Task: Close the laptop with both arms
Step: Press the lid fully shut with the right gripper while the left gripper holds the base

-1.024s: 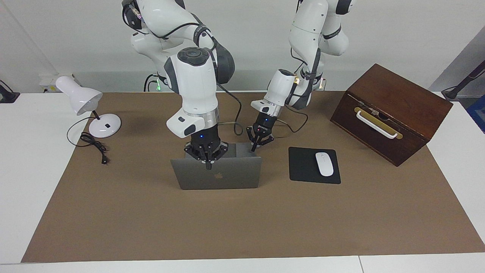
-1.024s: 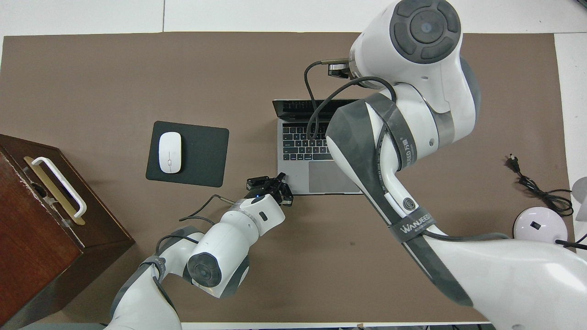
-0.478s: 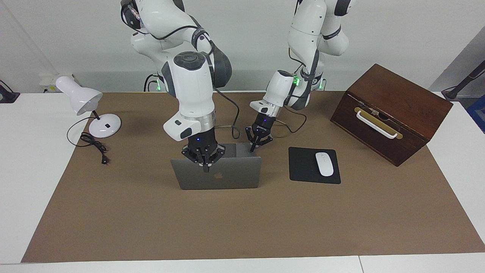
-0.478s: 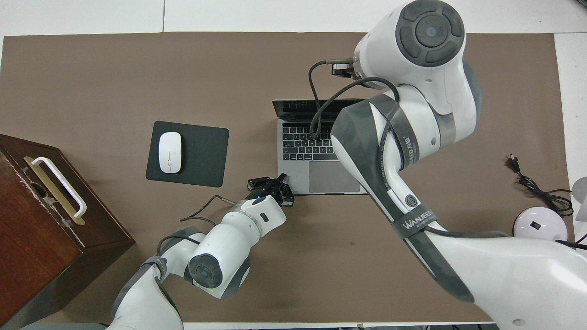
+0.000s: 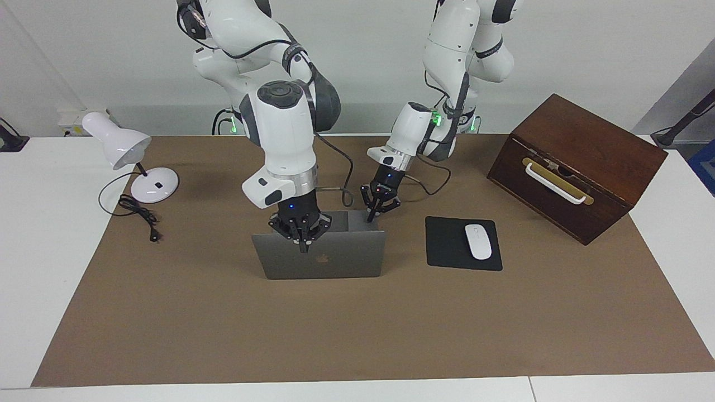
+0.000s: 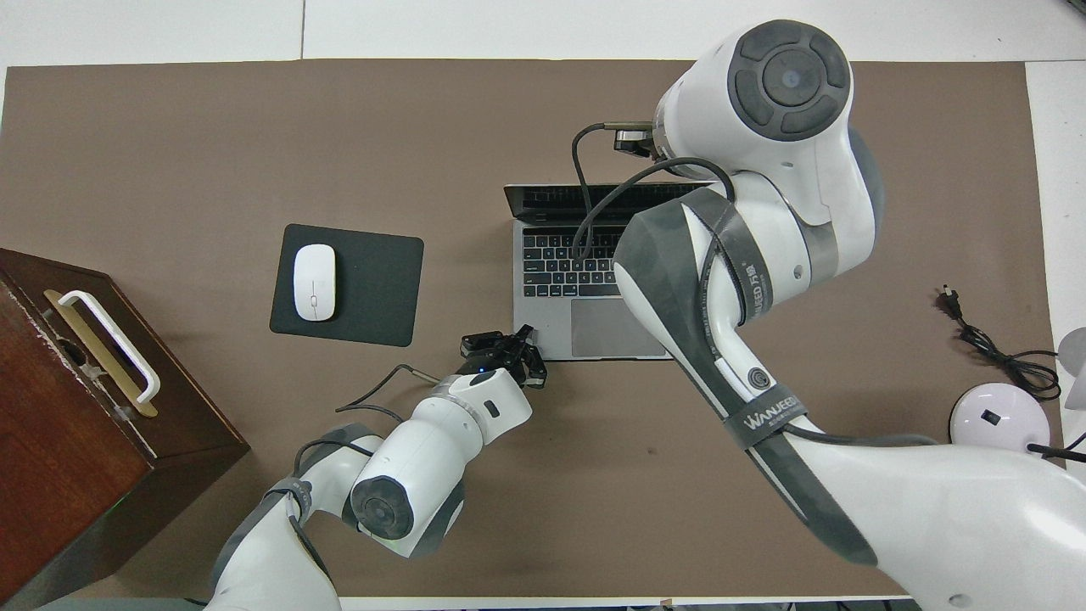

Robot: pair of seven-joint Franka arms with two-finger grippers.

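Standing open near the middle of the brown mat (image 5: 357,312) on the desk (image 5: 33,234), the laptop (image 5: 324,258) is seen with its lid raised and a little tilted toward the robots; the logo side of the lid is shown in the facing view, and the keyboard and the trackpad are shown in the overhead view (image 6: 585,288). The right tool (image 5: 303,234) is placed at the top edge of the lid, close to its middle, with its fingers pointed down over that edge; the fingers are closed, and in the overhead view this tool is hidden under its own arm. The left tool (image 5: 375,211) is held at the corner of the laptop base that is nearest to the robots and toward the left arm's end of the desk, and the same is seen in the overhead view (image 6: 509,350); contact with the base cannot be judged, and its fingers are closed too. A black pad (image 5: 462,244) with a white mouse (image 5: 478,241) on it is laid beside the laptop, toward the left arm's end. A wooden box (image 5: 575,167) is placed near that end of the desk, and a white lamp (image 5: 128,156) with its cord is placed near the right arm's end.
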